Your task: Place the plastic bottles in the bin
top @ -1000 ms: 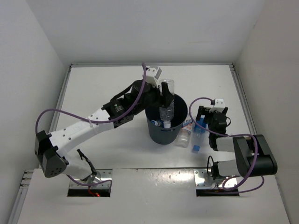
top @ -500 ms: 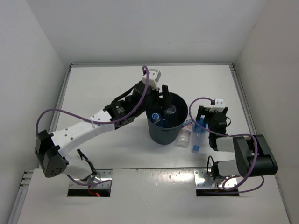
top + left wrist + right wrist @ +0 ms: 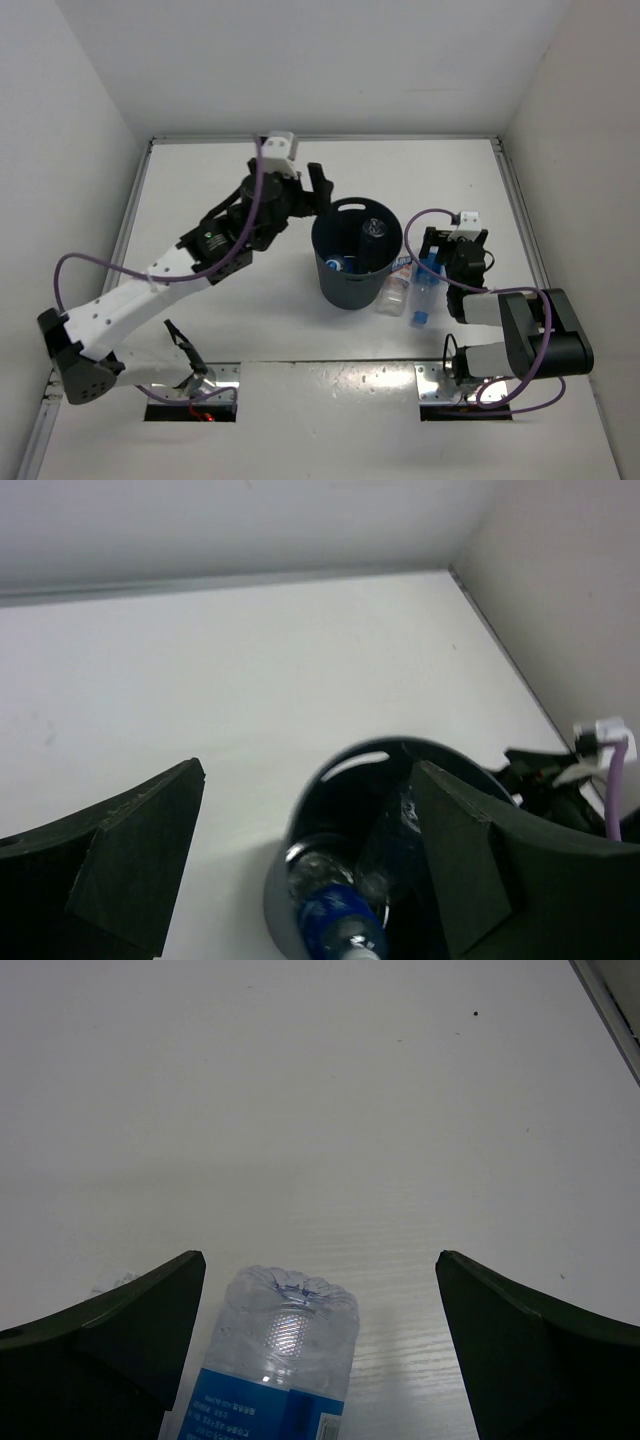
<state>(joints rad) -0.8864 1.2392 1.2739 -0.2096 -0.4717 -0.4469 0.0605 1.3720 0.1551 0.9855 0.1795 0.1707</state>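
Note:
The dark grey bin [image 3: 348,292] stands mid-table and holds two plastic bottles: a clear one [image 3: 373,230] leaning on the far wall and a blue-labelled one [image 3: 345,265]. In the left wrist view the same bin [image 3: 330,775] shows the blue-labelled bottle [image 3: 335,920] and the clear bottle [image 3: 392,845]. My left gripper [image 3: 318,188] [image 3: 308,780] hangs open and empty, up and left of the rim. Two more bottles [image 3: 396,285] [image 3: 424,290] lie on the table right of the bin. My right gripper [image 3: 450,245] [image 3: 320,1260] is open, low over one lying bottle [image 3: 280,1360].
White walls enclose the table on three sides. A metal rail [image 3: 525,220] runs along the right edge near the right arm. Purple cables [image 3: 100,262] loop from both arms. White tabletop [image 3: 200,190] lies behind and left of the bin.
The left gripper opened and let a bottle drop into the bin, then drew back up and to the left of the rim. The right arm has not moved.

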